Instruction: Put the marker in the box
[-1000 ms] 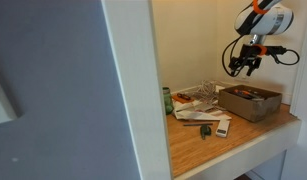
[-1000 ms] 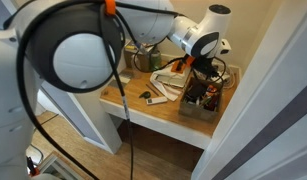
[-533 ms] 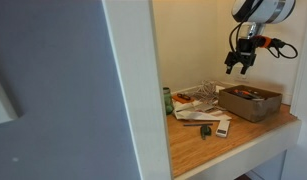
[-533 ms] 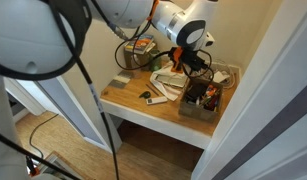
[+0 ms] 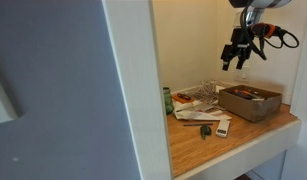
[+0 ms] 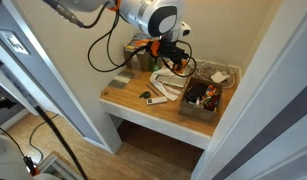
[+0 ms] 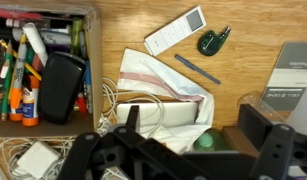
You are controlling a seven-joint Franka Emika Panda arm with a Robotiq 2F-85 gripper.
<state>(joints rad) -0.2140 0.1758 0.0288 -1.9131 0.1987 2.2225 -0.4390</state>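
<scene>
High over the wooden worktop (image 5: 225, 146) hangs the tool (image 5: 234, 60), clear of everything below it. In the wrist view its two dark fingers (image 7: 81, 156) sit wide apart at the bottom edge, so it is spread open, and nothing is held between them.

The box (image 5: 248, 110) stands on the worktop at about 5 o'clock from the tool in an exterior view. In the wrist view it fills the 10 o'clock corner. It is packed with markers (image 7: 31, 52) and pens beside a black case (image 7: 61, 85); which of them is the task's marker I cannot tell.

Just outside the box, towards 3 o'clock, lies a crumpled heap of papers (image 7: 158, 85). At 1 o'clock from the heap rest a white remote (image 7: 175, 30), a small green object (image 7: 213, 40) and a thin grey-blue stick (image 7: 197, 68), each apart from the others.
</scene>
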